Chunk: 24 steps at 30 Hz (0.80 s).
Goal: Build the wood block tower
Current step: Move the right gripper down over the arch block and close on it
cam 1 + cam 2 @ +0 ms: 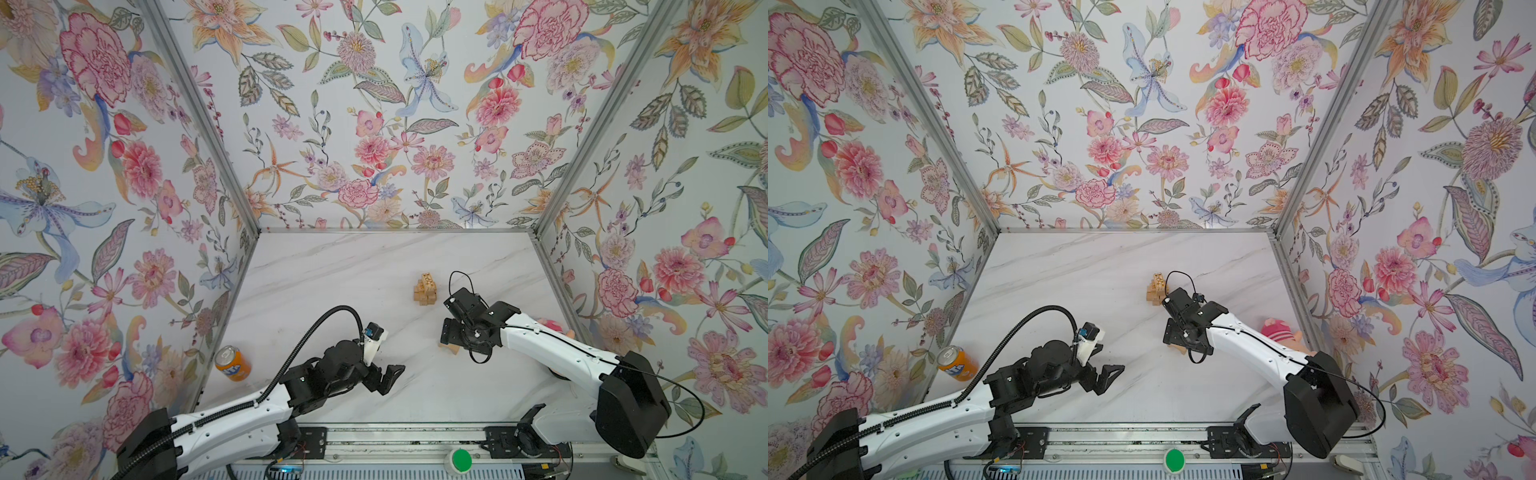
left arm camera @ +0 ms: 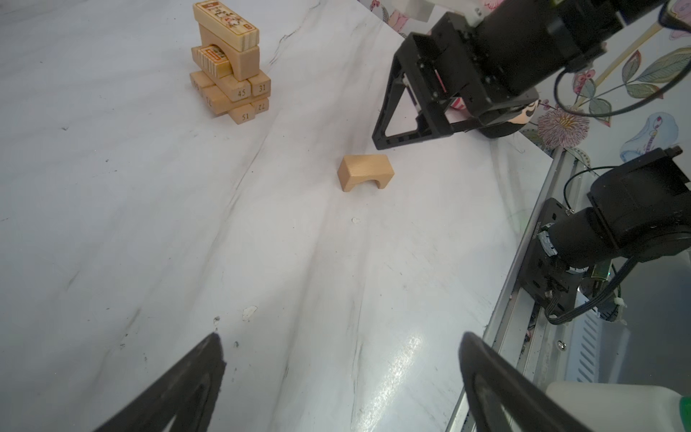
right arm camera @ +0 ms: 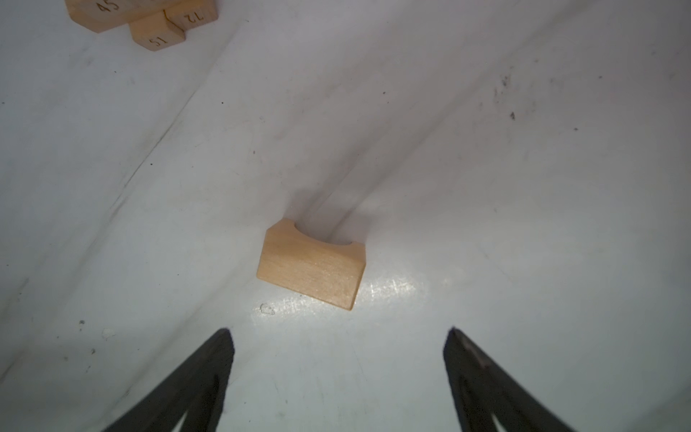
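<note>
We find the tan arched wooden block (image 3: 310,265) lying crosswise beyond our right fingers (image 3: 209,359), which are spread wide and not touching it. The stacked tan wooden tower (image 1: 426,286) stands at its eleven o'clock; our left fingers (image 2: 194,370) are spread too.

We see bright, even, diffuse light in both top views, with only faint, soft shadows on the marble tabletop (image 1: 332,291). The wide lens splays the flowered walls (image 1: 104,166) outward towards the edges. In the right wrist view a patch of glare lies just beside the arch-shaped wood block (image 3: 310,267), and the dark fingers (image 3: 202,381) of the right gripper (image 3: 338,333) look soft and out of focus. The left wrist view has a similar sheen, yet the tower (image 2: 228,63) is sharp enough that we can read its printed numbers.
</note>
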Available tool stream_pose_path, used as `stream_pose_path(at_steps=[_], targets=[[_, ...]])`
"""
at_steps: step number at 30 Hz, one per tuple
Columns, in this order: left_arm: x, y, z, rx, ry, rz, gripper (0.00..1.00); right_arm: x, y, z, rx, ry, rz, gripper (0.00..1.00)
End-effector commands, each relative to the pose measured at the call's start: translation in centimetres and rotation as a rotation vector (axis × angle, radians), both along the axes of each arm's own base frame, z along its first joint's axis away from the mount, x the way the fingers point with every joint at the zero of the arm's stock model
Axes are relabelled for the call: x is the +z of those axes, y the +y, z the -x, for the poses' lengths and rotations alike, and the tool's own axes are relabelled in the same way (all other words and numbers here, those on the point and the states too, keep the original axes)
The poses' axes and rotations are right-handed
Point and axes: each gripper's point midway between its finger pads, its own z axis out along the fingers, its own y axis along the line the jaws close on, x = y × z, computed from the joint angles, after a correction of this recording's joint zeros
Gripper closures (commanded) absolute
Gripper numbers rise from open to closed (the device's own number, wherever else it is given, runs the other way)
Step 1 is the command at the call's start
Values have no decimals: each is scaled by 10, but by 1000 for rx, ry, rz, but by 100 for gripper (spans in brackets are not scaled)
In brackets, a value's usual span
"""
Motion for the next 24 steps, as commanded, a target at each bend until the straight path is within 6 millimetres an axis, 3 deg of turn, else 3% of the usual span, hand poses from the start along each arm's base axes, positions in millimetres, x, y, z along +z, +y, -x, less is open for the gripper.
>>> stream_pose_path(at_steps=[1, 24], targets=[[8, -7, 5, -41, -47, 25, 1, -11, 2, -3, -28, 19, -16, 10], [-2, -11, -8, -21, -91, -37, 1, -40, 21, -13, -78, 108, -35, 11]])
